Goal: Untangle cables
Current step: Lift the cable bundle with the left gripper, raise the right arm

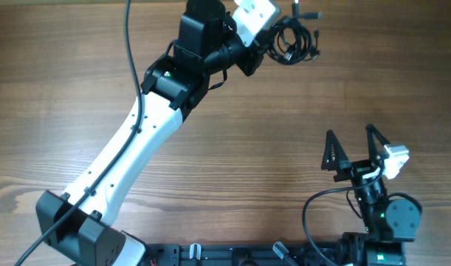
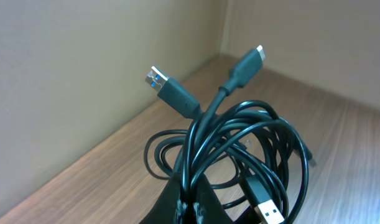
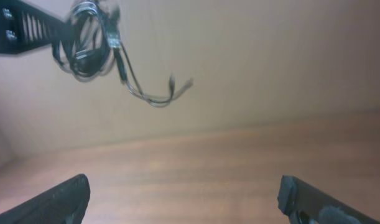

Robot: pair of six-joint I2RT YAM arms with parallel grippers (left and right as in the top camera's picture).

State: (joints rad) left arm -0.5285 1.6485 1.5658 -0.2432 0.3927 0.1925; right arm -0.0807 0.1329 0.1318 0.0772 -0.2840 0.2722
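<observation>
The cables (image 1: 293,38) are a bunch of thin black wires with USB plugs, at the far right of the table. My left gripper (image 1: 268,46) is shut on the bunch. In the left wrist view the loops (image 2: 239,149) rise from between the closed fingertips (image 2: 191,208), with plugs sticking up and one plug at the lower right. In the right wrist view the bunch (image 3: 90,40) hangs above the table at the upper left, with loose ends trailing right. My right gripper (image 1: 354,151) is open and empty near the front right, far from the cables.
The wooden table (image 1: 284,111) fills the view. The left arm's white link (image 1: 129,155) stretches diagonally from the front left base. A thick black arm cable (image 1: 131,52) runs along it. The right arm's base (image 1: 380,222) sits at the front right edge.
</observation>
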